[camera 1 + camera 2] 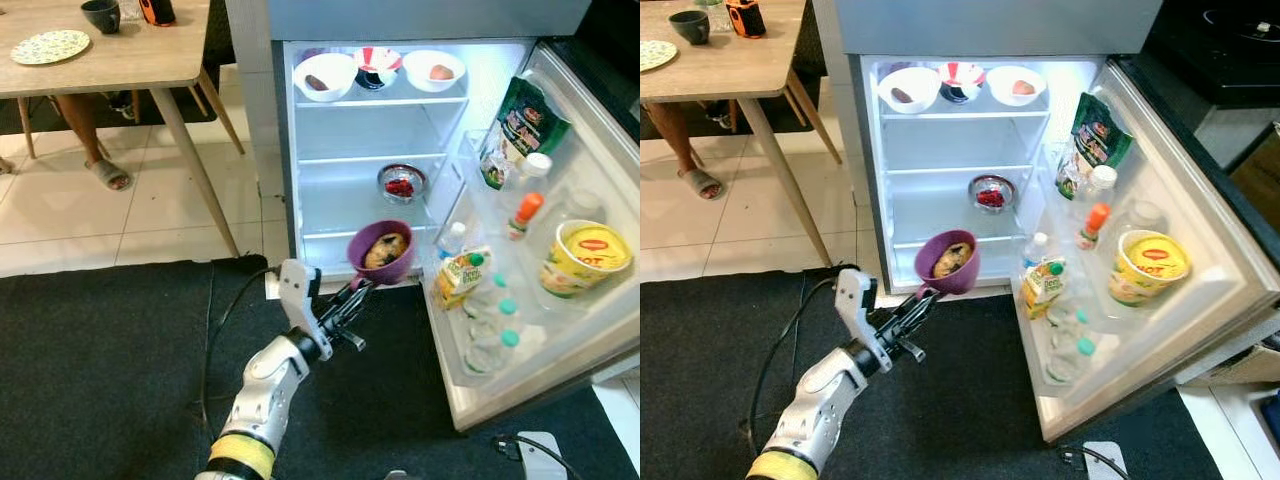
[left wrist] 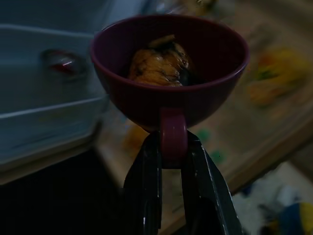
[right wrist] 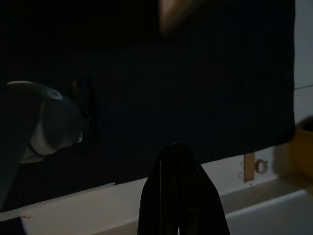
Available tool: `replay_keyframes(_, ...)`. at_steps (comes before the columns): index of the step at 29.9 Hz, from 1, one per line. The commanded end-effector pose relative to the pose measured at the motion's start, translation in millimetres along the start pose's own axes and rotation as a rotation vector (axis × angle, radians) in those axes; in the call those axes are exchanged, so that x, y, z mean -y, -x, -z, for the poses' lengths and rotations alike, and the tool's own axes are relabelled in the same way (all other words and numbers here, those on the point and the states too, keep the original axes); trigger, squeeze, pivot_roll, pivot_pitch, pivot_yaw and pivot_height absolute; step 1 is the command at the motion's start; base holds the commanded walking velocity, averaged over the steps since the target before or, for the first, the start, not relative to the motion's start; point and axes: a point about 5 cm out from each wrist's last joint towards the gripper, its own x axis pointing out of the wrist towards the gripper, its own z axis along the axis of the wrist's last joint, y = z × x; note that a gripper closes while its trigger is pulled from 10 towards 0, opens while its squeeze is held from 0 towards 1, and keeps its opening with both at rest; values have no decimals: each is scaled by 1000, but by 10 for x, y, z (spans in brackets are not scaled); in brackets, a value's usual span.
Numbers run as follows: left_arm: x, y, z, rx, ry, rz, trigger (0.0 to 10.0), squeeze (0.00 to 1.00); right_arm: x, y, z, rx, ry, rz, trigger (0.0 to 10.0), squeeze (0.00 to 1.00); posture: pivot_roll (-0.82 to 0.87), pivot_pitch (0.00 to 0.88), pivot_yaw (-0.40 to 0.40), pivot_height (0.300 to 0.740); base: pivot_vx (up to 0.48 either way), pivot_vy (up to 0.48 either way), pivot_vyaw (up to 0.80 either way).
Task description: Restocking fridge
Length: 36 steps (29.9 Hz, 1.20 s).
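Note:
My left gripper is shut on the handle of a purple bowl with a browned piece of food in it. I hold the bowl upright just in front of the open fridge, level with its lowest shelf. In the left wrist view the two black fingers pinch the handle of the purple bowl from both sides. My right gripper hangs idle over the dark mat, fingers pressed together.
The top shelf holds two white bowls and a red-and-white bowl. A small metal bowl sits on a lower shelf. The open door on the right carries bottles, a green pouch and a yellow tub. A wooden table and a person's sandalled foot are at back left.

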Motion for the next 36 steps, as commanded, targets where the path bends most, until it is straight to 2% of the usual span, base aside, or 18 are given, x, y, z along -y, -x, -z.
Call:
replay_keyframes(1, -70, 80, 27, -3, -24, -41, 10000, 0, -38, 14, 74, -17, 1, -21, 10000, 0, -94, 167, -11, 740, 0, 0, 0)
replay_keyframes(2, -175, 193, 100, -40, -61, -109, 10000, 0, -91, 7, 50, -8, 5, -47, 10000, 0, -85, 159, -15, 740, 0, 0, 0)
replay_keyframes(5, -232, 250, 141, -61, -76, -151, 10000, 0, -116, 4, 43, -7, 18, -57, 10000, 0, -85, 159, -15, 740, 0, 0, 0)
replay_keyframes(7, -392, 438, 251, -111, -110, -260, 10000, 0, -179, 0, 43, -13, 68, -75, 10000, 0, -78, 140, -15, 740, 0, 0, 0)
replay_keyframes(11, -445, 508, 265, -117, -134, -305, 10000, 0, -201, 1, 48, -12, 79, -83, 10000, 0, -72, 130, -15, 740, 0, 0, 0)
replay_keyframes(15, -450, 514, 233, -96, -131, -317, 10000, 0, -217, 4, 66, -17, 89, -88, 10000, 0, -66, 121, -13, 740, 0, 0, 0)
replay_keyframes(23, -368, 389, 162, -45, -158, -261, 10000, 0, -234, 6, 85, -28, 102, -90, 10000, 0, -56, 105, -6, 740, 0, 0, 0)
replay_keyframes(36, -265, 294, 165, -37, -158, -202, 10000, 0, -215, 13, 118, -39, 119, -84, 10000, 0, -67, 102, -2, 740, 261, 0, 0)
